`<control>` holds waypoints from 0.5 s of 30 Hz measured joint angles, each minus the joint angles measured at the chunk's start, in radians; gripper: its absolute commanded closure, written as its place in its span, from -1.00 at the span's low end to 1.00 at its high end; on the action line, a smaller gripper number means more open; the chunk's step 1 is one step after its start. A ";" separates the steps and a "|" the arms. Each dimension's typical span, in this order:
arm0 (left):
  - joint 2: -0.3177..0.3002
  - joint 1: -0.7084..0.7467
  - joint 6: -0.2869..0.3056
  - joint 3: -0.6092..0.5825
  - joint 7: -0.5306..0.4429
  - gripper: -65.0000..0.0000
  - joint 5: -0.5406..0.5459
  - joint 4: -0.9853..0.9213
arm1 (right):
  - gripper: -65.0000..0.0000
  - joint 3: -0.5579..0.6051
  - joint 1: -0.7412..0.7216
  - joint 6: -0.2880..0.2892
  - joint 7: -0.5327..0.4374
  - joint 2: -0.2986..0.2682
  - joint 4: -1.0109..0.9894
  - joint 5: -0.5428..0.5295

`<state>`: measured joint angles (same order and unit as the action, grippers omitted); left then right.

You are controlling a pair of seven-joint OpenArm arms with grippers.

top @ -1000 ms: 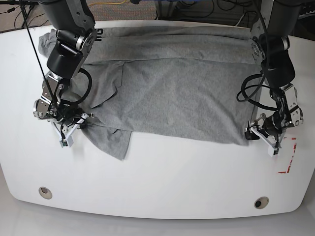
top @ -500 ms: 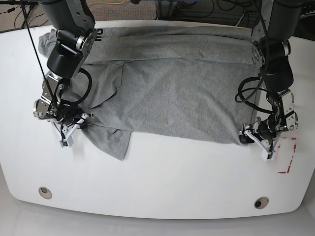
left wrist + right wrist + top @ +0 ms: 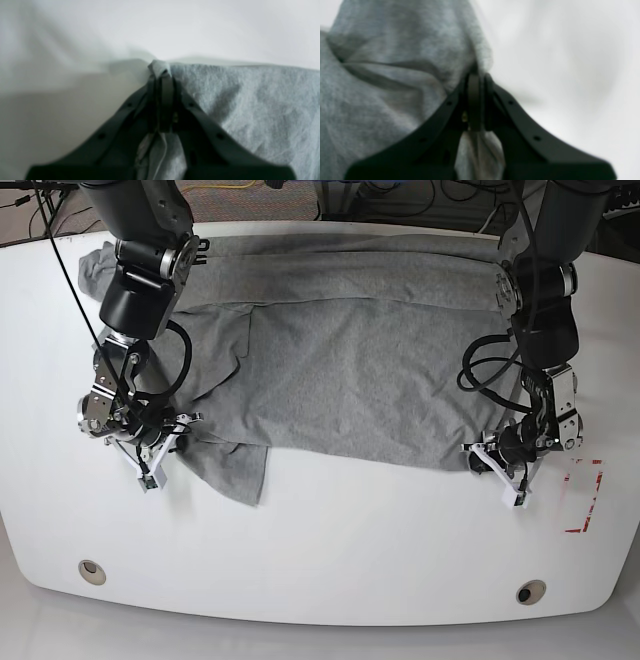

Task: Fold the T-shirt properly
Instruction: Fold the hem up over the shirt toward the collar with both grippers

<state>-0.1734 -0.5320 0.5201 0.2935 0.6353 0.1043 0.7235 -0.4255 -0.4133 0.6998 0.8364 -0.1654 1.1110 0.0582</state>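
The heather-grey T-shirt [image 3: 350, 370] lies spread across the white table [image 3: 330, 540], with a loose flap hanging toward the front left. My left gripper [image 3: 480, 457], at the right of the base view, is shut on the shirt's front right corner. In the left wrist view its jaws [image 3: 161, 75] pinch a tuft of the T-shirt [image 3: 250, 100]. My right gripper [image 3: 170, 433], at the left of the base view, is shut on the shirt's front left edge. The right wrist view shows the right gripper [image 3: 476, 75] with T-shirt [image 3: 382, 75] fabric bunched through it.
Red tape marks [image 3: 585, 505] sit on the table right of the left gripper. Two round holes [image 3: 92, 570] [image 3: 531, 591] lie near the front edge. Cables [image 3: 240, 192] run behind the table's back edge.
The left gripper slid left onto the shirt's front right corner and shut on it. The right gripper stayed shut on the fabric and shifted only slightly.
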 measured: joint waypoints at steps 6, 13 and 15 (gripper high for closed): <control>-0.002 0.018 -0.004 0.002 0.023 1.00 -0.021 0.082 | 0.94 0.035 0.005 0.000 0.035 -0.004 0.098 -0.003; -0.012 0.034 -0.002 0.003 0.082 1.00 -0.014 0.232 | 0.94 0.035 -0.001 0.000 0.096 -0.006 0.198 0.005; -0.020 0.040 0.003 0.003 0.107 1.00 -0.013 0.274 | 0.94 0.035 -0.006 0.000 0.117 -0.007 0.223 -0.002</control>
<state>-0.1932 -0.4923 0.5236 0.2966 0.7422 0.0917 0.9970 -0.3901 -0.4191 0.6998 0.9535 -0.1726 1.3342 0.0559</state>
